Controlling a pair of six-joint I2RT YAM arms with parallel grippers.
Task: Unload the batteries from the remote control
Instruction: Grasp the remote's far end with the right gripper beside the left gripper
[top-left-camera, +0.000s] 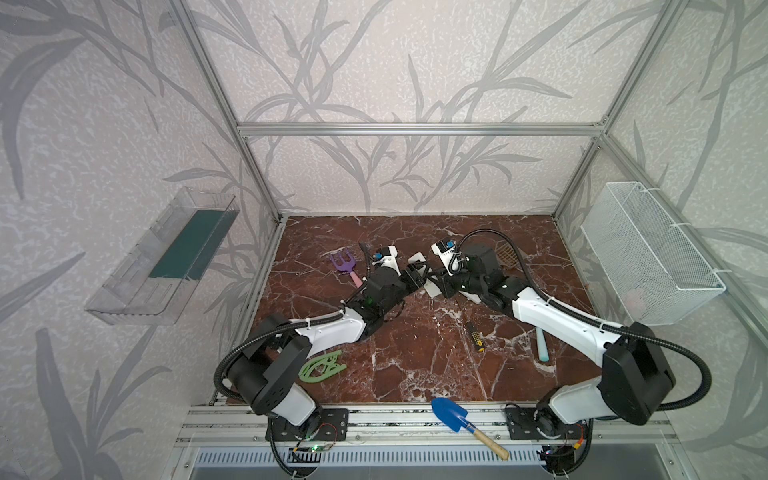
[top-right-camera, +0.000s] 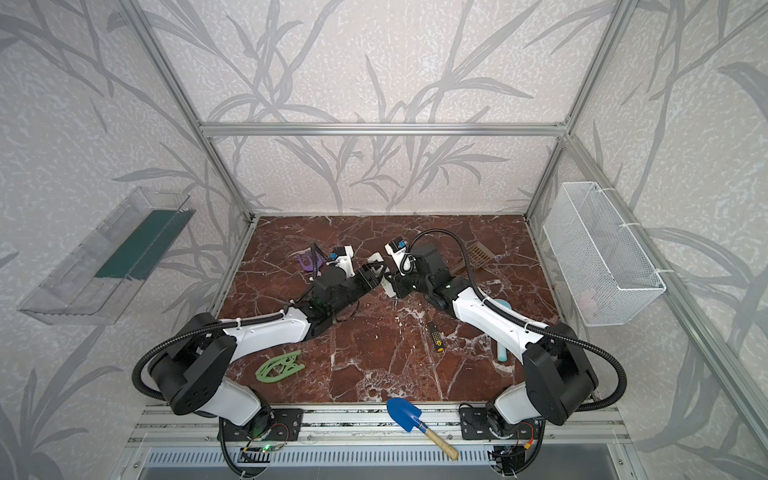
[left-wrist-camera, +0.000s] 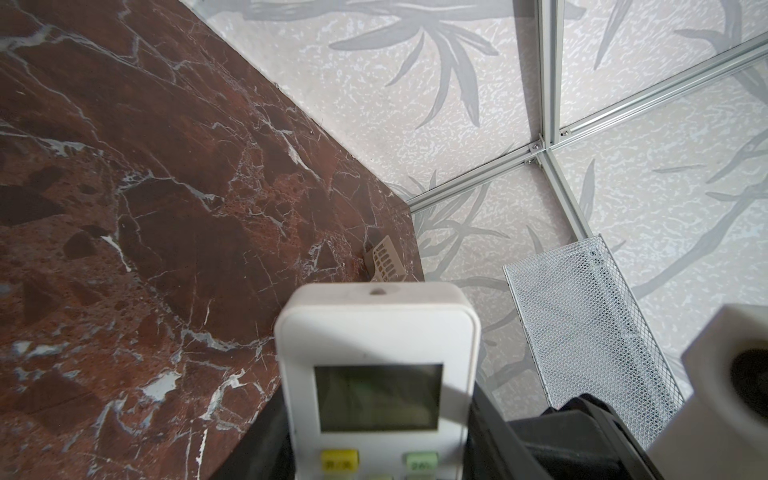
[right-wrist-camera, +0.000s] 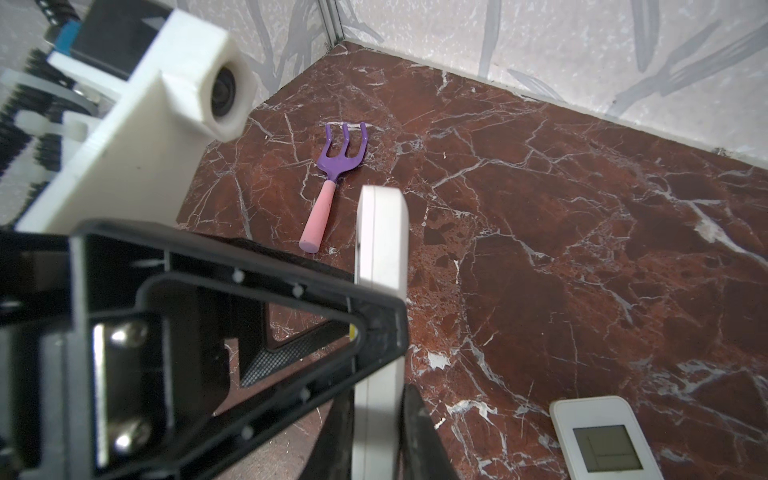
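Two grippers meet mid-table in both top views: left gripper and right gripper on one white remote, held above the marble table. Screwdriver lies nearer, right of centre; purple rake sits left of the arms.

Left wrist: remote, display facing the camera, clamped across its width by the left jaws. Tan scoop beyond, near the far-right corner.

Right wrist: remote edge-on, left finger against its edge. Right fingers sit close on both faces; firm clamp or not, cannot tell. Tiny yellow bit at the remote's face behind that left finger, too small to identify. Second remote lies flat on the table. Batteries hidden.
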